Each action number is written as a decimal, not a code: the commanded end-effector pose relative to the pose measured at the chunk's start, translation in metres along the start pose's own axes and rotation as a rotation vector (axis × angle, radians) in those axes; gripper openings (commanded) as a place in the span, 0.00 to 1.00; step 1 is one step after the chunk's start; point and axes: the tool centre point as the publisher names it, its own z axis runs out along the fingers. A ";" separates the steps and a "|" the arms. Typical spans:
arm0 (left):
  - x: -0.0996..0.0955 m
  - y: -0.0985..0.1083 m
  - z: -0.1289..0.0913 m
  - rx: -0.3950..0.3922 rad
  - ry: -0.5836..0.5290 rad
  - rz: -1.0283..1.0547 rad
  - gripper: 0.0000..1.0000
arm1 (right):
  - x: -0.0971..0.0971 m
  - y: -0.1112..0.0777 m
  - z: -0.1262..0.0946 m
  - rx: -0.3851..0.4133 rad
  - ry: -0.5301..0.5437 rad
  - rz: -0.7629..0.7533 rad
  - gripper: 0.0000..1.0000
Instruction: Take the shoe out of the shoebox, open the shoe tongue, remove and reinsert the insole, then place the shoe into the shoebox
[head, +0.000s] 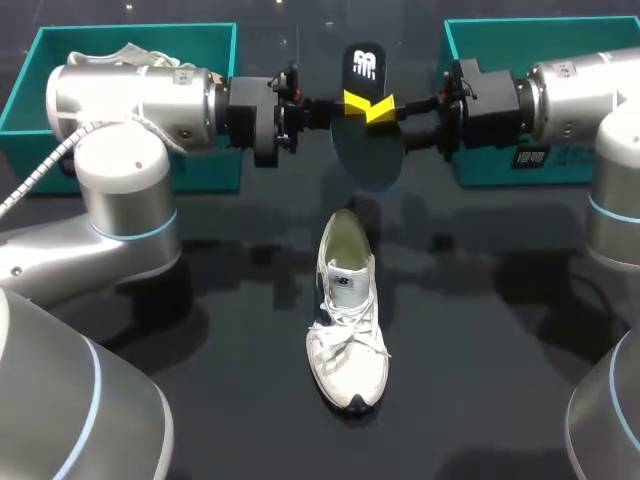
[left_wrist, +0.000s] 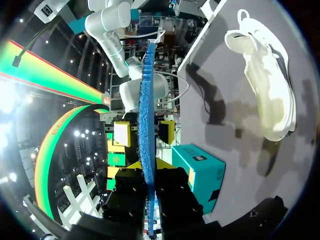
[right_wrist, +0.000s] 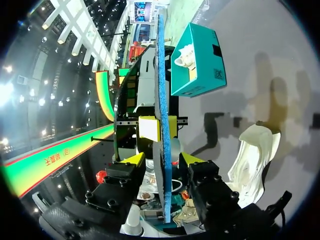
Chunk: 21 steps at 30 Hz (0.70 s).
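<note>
The insole (head: 365, 75), black on top and blue underneath, hangs upright in the air above the table's far middle. My left gripper (head: 354, 100) is shut on it; in the left wrist view the insole (left_wrist: 148, 115) runs edge-on between the pressed yellow tips of that gripper (left_wrist: 150, 164). My right gripper (head: 382, 111) faces it from the other side. In the right wrist view my right gripper (right_wrist: 162, 159) straddles the insole (right_wrist: 162, 100) with a gap on each side, so it is open. The white shoe (head: 347, 320) lies on the table below, heel toward the grippers, also seen as the shoe (left_wrist: 265, 85) and the shoe (right_wrist: 252, 155).
A teal shoebox (head: 215, 60) at the back left holds another white shoe (head: 135, 55). A second teal shoebox (head: 480, 40) stands at the back right, partly behind my right arm. Both arms stretch across the back of the dark table (head: 480, 330).
</note>
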 end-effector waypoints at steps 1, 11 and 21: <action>0.001 0.000 0.004 -0.005 -0.007 0.010 0.00 | -0.002 0.002 0.004 0.008 0.002 0.007 0.36; 0.002 -0.001 0.005 -0.015 -0.011 0.021 0.00 | -0.007 -0.003 0.005 0.013 0.014 0.028 0.21; 0.005 -0.003 0.005 -0.029 -0.011 0.022 0.00 | -0.006 -0.003 0.004 0.000 0.020 0.024 0.00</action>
